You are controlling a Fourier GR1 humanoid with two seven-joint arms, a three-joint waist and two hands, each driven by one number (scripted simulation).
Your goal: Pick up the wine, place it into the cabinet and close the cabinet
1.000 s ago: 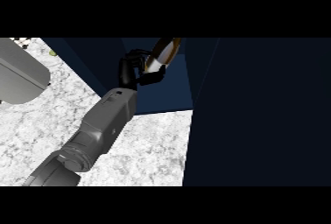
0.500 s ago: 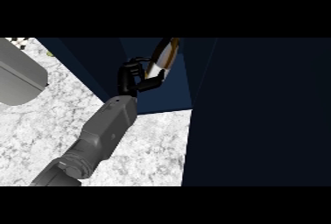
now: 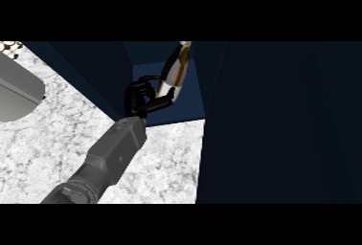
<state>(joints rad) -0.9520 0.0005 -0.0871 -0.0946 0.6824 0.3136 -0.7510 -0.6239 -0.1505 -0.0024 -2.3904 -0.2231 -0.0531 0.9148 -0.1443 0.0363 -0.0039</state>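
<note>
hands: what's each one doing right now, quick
Left hand: shut on the pale, slender wine bottle.
Right hand: not in view.

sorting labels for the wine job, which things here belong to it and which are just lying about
Part of the job:
- wine bottle, held in the left hand
- dark blue cabinet, open, bottle at its opening

Just lying about:
- grey object, cut off at the left edge
- marble counter

The wine (image 3: 173, 72), in the left hand (image 3: 144, 97), is inside the cabinet (image 3: 188, 109).
</note>
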